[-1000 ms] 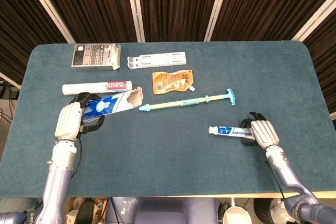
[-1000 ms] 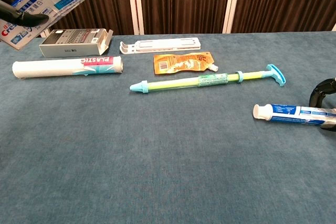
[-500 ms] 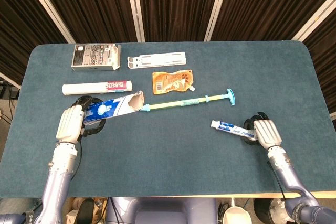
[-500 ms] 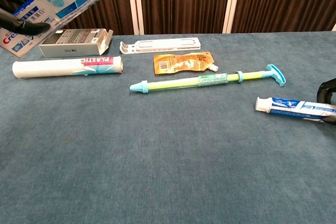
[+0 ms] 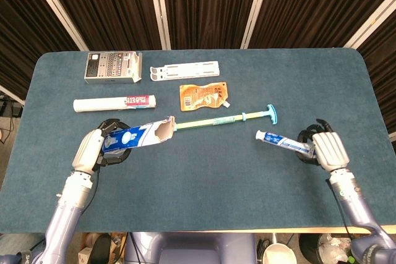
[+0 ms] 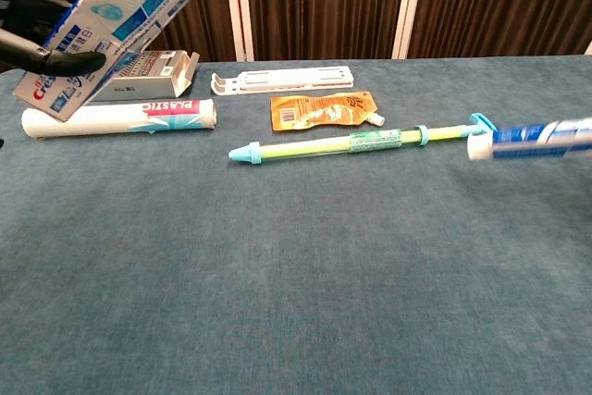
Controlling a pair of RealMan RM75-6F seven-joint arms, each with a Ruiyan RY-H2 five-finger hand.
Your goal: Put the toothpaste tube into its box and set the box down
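My left hand (image 5: 93, 148) grips the blue and white toothpaste box (image 5: 139, 135) above the table's left side, its torn open end pointing right. In the chest view the box (image 6: 120, 20) tilts up at top left, held by my left hand (image 6: 37, 25). My right hand (image 5: 327, 148) holds the toothpaste tube (image 5: 281, 141) by its tail, lifted off the table, white cap toward the left. In the chest view the tube (image 6: 529, 139) hangs at the right edge; the right hand itself is out of that frame. Box mouth and tube cap are well apart.
A long green and blue stick with a T-handle (image 5: 219, 120) lies between the two hands. Behind it lie an orange pouch (image 5: 203, 96), a white roll (image 5: 114, 102), a grey carton (image 5: 112, 67) and a white plastic strip (image 5: 184, 70). The blue table (image 5: 204, 196) edge runs near me.
My right hand lifted the tube off the table and carried it nearly straight up. My left hand swung the box lower and rightward, its open end now nearer the stick.
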